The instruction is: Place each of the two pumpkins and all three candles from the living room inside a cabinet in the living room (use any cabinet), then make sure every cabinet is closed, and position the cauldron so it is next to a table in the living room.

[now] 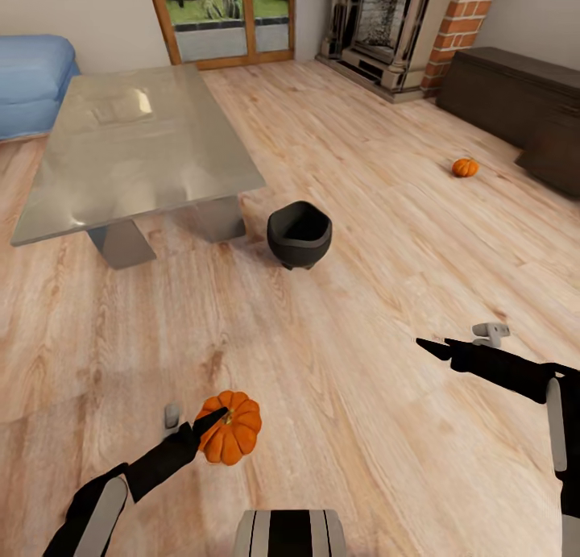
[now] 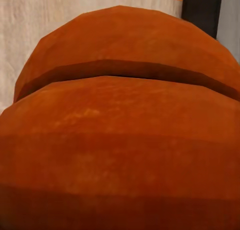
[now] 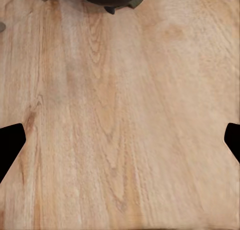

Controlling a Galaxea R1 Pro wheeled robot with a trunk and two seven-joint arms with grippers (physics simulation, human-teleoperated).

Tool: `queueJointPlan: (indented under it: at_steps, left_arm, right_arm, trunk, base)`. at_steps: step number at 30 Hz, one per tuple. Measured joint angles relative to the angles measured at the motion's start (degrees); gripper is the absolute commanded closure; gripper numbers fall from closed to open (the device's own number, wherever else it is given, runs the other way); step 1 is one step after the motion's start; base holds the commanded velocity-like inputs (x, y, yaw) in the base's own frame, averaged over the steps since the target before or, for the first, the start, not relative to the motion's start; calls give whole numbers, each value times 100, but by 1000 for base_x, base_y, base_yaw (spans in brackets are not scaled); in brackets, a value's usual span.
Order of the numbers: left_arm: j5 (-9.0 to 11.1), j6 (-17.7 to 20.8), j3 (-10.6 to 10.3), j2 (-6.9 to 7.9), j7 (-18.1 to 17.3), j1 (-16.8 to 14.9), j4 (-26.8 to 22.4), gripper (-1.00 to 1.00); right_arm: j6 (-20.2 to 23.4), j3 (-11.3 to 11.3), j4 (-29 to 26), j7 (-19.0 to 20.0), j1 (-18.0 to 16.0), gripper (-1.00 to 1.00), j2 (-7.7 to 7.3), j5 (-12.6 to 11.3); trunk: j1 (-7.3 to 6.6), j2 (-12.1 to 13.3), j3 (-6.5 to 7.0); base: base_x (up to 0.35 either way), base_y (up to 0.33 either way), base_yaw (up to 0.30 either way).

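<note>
My left gripper is clamped on 1 pumpkin, carried low over the floor; my right gripper hangs empty with its fingers spread. The cabinet lies ahead to my right, nearer my right arm, with the 2nd pumpkin on the floor just before it.

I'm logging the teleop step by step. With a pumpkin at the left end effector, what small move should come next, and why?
Probably turn right toward the cabinet and carry the near pumpkin there. It sits at the left end effector and crowds the left wrist view, so it looks grasped. The right end effector is open over bare floor.
</note>
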Motion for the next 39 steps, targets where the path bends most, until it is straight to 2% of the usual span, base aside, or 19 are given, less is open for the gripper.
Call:
queueJointPlan:
  at_steps: [6, 14, 30, 38, 39]
  left_arm:
    - [-8, -6, -35, -18, 9, -11, 2, 100]
    - [-15, -10, -196, -21, 48, -34, 2, 100]
    - [-45, -11, -210, -65, 66, -44, -46, 100]
    - [9, -8, -213, -95, 480, -53, -42, 100]
    - [2, 1, -222, -187, 558, -52, -44, 100]
  right_arm:
    - [0, 0, 0, 1, 0, -100, 0, 0]
    - [6, 0, 0, 2, 0, -100, 0, 0]
    - [10, -5, 0, 11, 0, -100, -4, 0]
    - [26, -8, 0, 29, 0, -100, -16, -7]
    - [25, -9, 0, 35, 0, -100, -20, -7]
  trunk:
    - [-15, 8, 133]
    - [-36, 19, 310]
    - [-77, 40, 665]
    - [-98, 51, 842]
    - [-101, 52, 865]
  base:
    - [0, 0, -300]
    - [0, 0, -300]
    - [0, 0, -300]
    - [0, 0, -300]
    - [0, 0, -300]
